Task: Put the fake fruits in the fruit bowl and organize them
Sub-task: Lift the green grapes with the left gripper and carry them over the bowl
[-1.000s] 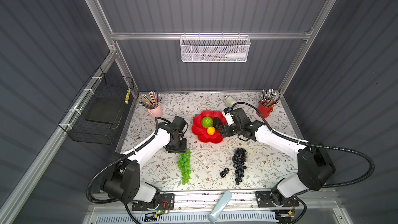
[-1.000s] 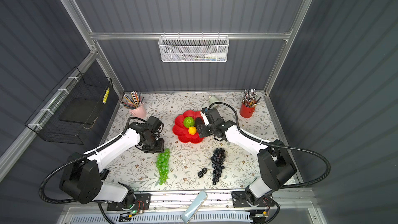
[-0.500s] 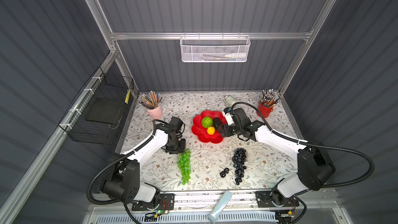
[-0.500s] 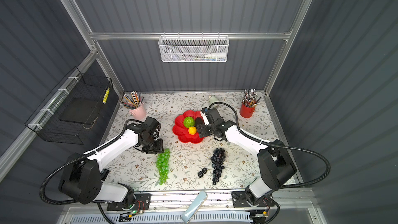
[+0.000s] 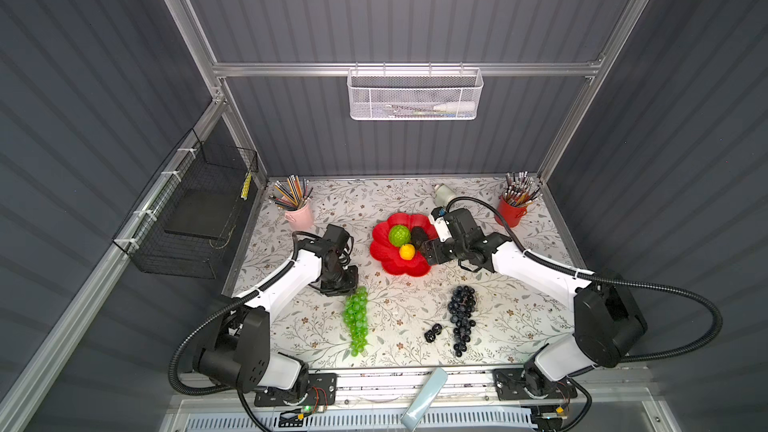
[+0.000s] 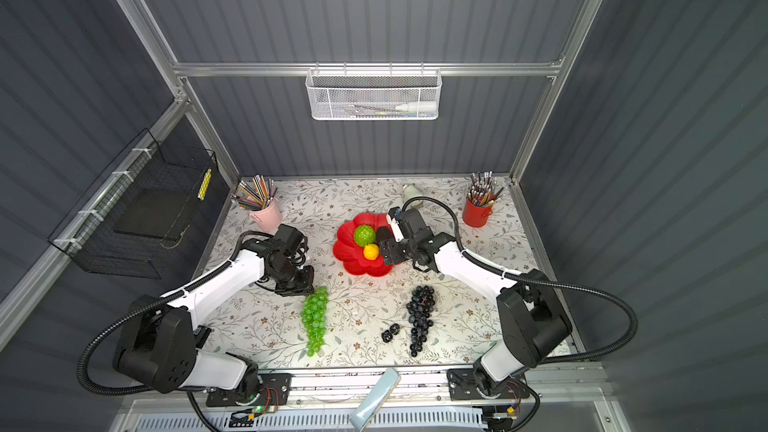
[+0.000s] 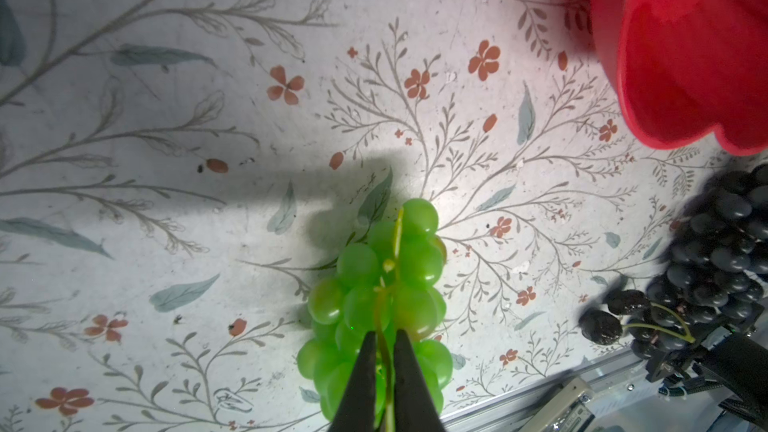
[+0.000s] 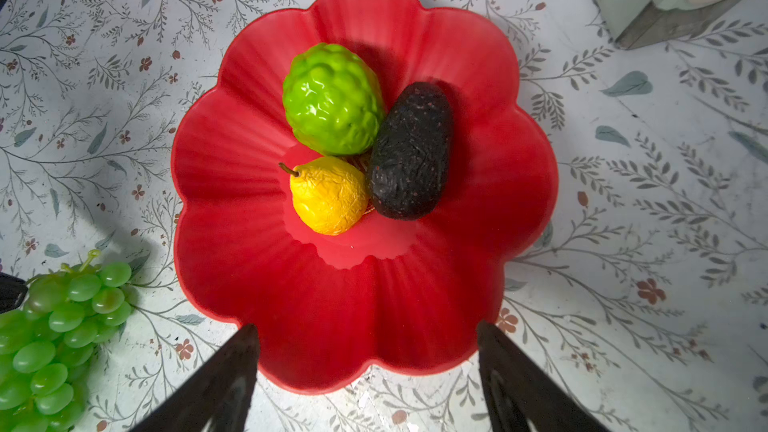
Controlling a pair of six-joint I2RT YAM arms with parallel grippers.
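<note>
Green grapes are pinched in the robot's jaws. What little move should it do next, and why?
Probably lift the green grape bunch a little, straight up. The left jaws are shut on its stem, and it lies on the table outside the fruit bowl. Raised clear, it could then swing over to the bowl's bare red part.

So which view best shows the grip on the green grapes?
Left wrist: the left end effector is shut on the green grape bunch at its stem. In both top views the contact is hidden; the right wrist view crops it.
</note>
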